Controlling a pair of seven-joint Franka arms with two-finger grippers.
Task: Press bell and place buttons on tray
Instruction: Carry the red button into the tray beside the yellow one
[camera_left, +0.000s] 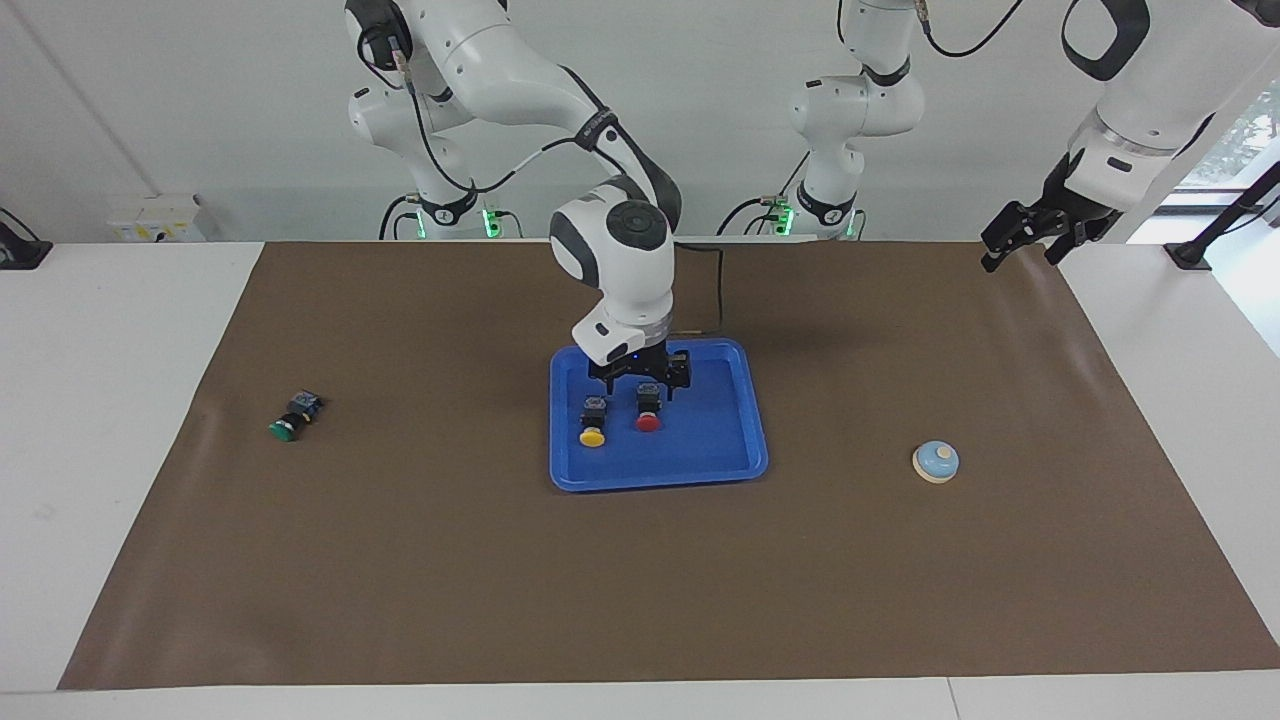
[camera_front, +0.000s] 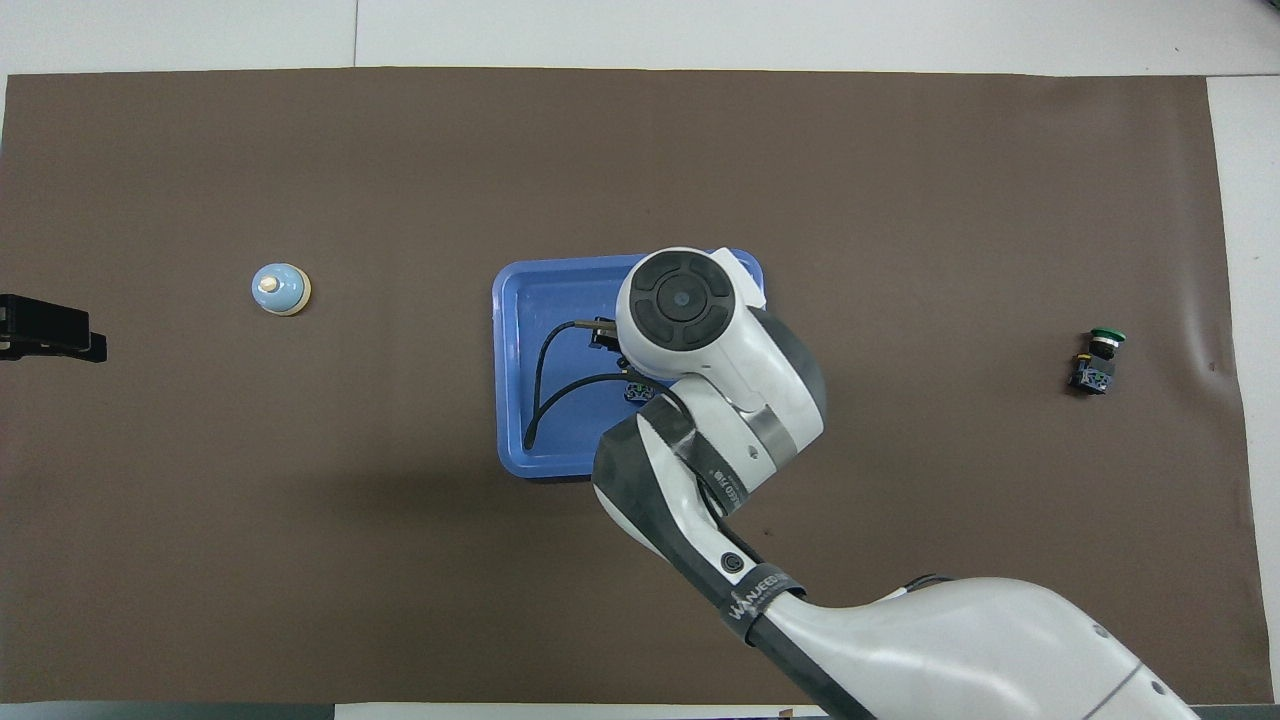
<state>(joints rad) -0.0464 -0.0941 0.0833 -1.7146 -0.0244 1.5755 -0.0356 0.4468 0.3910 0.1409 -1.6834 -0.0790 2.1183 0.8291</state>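
The blue tray (camera_left: 715, 450) (camera_front: 545, 300) lies mid-mat. In it, side by side, rest the yellow button (camera_left: 592, 436) and the red button (camera_left: 648, 422). My right gripper (camera_left: 640, 386) hangs open just above the red button, which lies free on the tray floor. In the overhead view the right arm's wrist hides the yellow button and part of the red button and the gripper. The green button (camera_left: 287, 419) (camera_front: 1097, 360) lies on its side on the mat toward the right arm's end. The light-blue bell (camera_left: 936, 461) (camera_front: 280, 289) stands toward the left arm's end. My left gripper (camera_left: 1028, 238) (camera_front: 45, 330) waits open over the mat's edge there.
A brown mat (camera_left: 400, 560) covers most of the white table. A black cable (camera_front: 540, 400) loops from the right wrist over the tray.
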